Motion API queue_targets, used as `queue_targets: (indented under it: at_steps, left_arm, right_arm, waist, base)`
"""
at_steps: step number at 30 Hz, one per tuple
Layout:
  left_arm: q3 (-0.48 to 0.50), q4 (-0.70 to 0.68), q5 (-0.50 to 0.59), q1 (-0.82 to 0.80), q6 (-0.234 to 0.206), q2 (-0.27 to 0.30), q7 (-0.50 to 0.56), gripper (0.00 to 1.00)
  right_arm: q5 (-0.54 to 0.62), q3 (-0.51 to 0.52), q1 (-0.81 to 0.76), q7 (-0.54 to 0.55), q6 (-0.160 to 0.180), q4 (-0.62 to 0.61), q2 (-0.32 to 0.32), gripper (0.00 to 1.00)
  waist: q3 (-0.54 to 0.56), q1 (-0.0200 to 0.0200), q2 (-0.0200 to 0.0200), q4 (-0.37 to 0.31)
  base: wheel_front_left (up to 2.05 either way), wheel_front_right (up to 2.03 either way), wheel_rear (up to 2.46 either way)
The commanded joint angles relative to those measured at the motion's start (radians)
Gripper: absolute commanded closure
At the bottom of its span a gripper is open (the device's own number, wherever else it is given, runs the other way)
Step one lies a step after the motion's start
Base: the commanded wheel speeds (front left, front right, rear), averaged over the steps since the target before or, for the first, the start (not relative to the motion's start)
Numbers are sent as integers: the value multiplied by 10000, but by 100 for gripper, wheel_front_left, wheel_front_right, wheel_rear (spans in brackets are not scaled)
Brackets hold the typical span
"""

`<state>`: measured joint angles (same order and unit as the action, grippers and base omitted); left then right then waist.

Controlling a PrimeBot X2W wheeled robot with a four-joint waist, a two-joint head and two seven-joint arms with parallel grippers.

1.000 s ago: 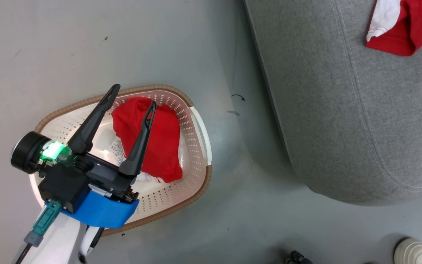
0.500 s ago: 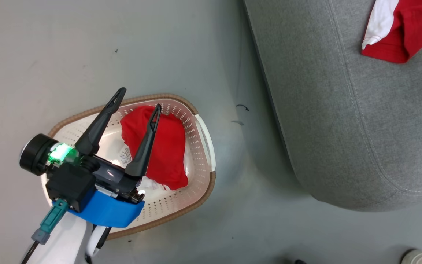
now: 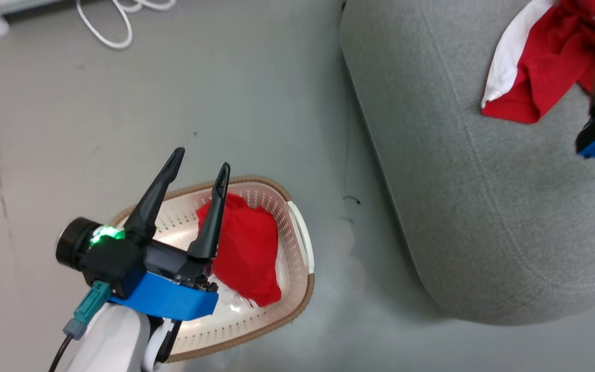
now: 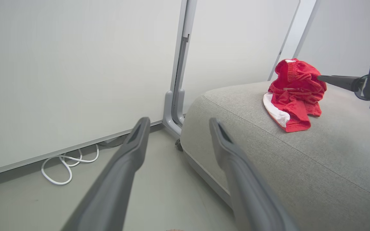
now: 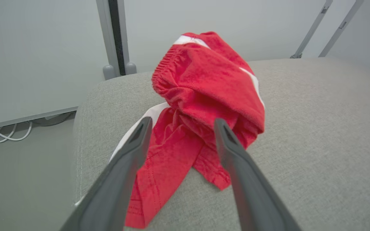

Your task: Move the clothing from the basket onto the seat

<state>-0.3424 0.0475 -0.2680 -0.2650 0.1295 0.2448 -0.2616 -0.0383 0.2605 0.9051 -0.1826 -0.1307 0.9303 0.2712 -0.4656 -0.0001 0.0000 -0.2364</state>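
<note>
Grey floor (image 3: pixel 225 103), white cable (image 3: pixel 116 47) along wall (image 4: pixel 75 80) (seat (image 3: pixel 483 206) near basket (image 3: pixel 291 243))

Seat (image 3: pixel 483 206): light grey woven cloth, matt and finely grainy, with stitched seams.
Garment on the seat (image 5: pixel 204 86): bright red soft cloth, slightly fuzzy and crumpled; smooth white band, gathered elastic hem.
Garment in the basket (image 3: pixel 246 248): red cloth, matt, creased.
Basket (image 3: pixel 256 197): cream plastic, smooth with a light sheen, walls perforated; brown rim with a woven-look texture.
Left pincer (image 3: pixel 201 160): matt black, plastic-looking fingers; smooth blue cuff behind them.
Right pincer (image 5: pixel 181 121): dark grey fingers, smooth, matt.
Floor (image 3: pixel 225 93): grey, smooth, dull sheen.
Cable (image 3: pixel 106 31): white, smooth sheath.
Wall panel (image 4: pixel 75 64): pale, smooth, matt.
</note>
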Motion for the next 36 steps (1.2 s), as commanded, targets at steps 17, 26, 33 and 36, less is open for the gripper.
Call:
queue_targets:
  at_steps: [17,26,33,36]
  left_arm:
    - [1082,929,-74,1643,14,-996,-51,0]
    - [1592,1410,-238,2095,14,-1255,-51,0]
    - [1914,1790,-376,2100,15,-1379,-51,0]
    - [2034,1907,-347,2018,13,-1363,-51,0]
  right_arm:
    - [737,-1071,-4330,-447,-1,-3288,-1686,0]
    - [462,-1334,-6293,-52,-1,-5444,-2188,0]
    - [52,-1737,-7401,21,-1,-6419,-2211,0]
    - [26,-1799,-7698,-18,-1,-6629,-2205,0]
  waist:
    - [2969,1,0,781]
    - [3571,1,0,1264]
    - [3807,1,0,1809]
    - [3881,1,0,2047]
  base:
    - [0,0,0]
    - [0,0,0]
    - [0,0,0]
    - [0,0,0]
